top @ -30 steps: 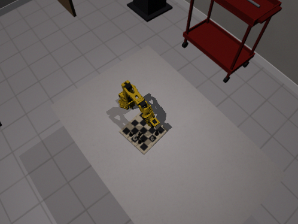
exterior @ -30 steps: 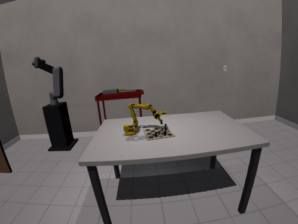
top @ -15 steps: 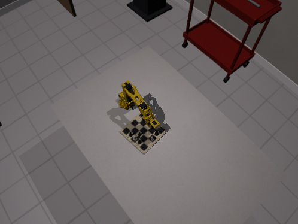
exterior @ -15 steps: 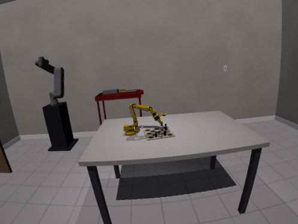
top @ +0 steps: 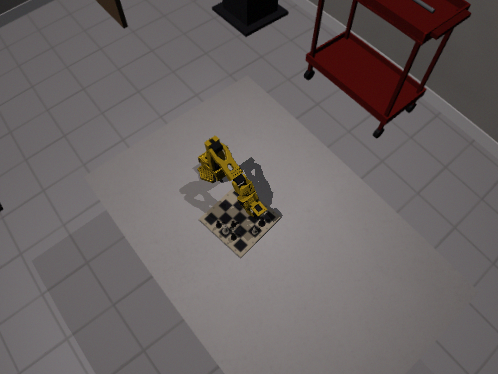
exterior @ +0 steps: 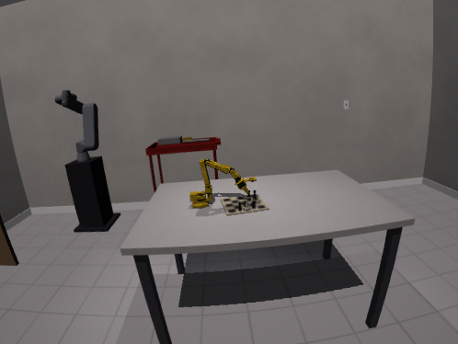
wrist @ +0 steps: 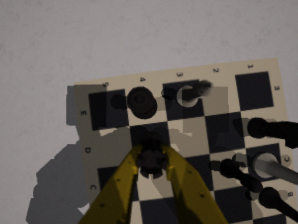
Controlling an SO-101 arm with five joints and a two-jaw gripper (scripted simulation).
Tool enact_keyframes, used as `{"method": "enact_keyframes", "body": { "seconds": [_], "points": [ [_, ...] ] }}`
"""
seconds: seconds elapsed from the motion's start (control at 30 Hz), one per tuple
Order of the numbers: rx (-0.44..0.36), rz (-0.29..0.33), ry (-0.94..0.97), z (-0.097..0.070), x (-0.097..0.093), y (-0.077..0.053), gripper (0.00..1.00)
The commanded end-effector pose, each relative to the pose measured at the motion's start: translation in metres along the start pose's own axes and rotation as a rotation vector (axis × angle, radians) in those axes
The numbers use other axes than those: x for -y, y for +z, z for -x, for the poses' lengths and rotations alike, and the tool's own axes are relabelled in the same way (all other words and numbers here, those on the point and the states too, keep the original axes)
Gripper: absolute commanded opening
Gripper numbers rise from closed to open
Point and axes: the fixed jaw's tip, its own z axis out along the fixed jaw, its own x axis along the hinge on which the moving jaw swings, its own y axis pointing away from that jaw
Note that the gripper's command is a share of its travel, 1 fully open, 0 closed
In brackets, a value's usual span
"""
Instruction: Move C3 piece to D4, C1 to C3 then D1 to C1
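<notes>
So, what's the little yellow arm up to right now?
Pincer shut on a dark piece. Carried above the board. Other pieces stand close by.

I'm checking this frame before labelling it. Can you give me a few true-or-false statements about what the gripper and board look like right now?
1. The gripper is shut on a dark chess piece. True.
2. A red cart stands behind the table. True.
3. The arm is blue. False: the arm is yellow.
4. Every piece on the board is dark. False: a pale piece stands on the chessboard too.
5. The gripper hangs beyond the board's edge. False: it is over the board.
</notes>
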Motion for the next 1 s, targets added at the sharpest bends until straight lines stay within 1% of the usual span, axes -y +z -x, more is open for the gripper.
{"method": "enact_keyframes", "body": {
  "seconds": [0.0, 0.47, 0.7, 0.97],
  "points": [
    [-0.012, 0.007, -0.016, -0.006, -0.003, 0.006, 0.0],
    [-0.013, 0.007, -0.016, -0.008, -0.003, 0.008, 0.0],
    [-0.013, 0.007, -0.016, -0.016, -0.003, 0.011, 0.0],
    [-0.013, 0.007, -0.016, -0.016, -0.003, 0.011, 0.0]
  ]
}}
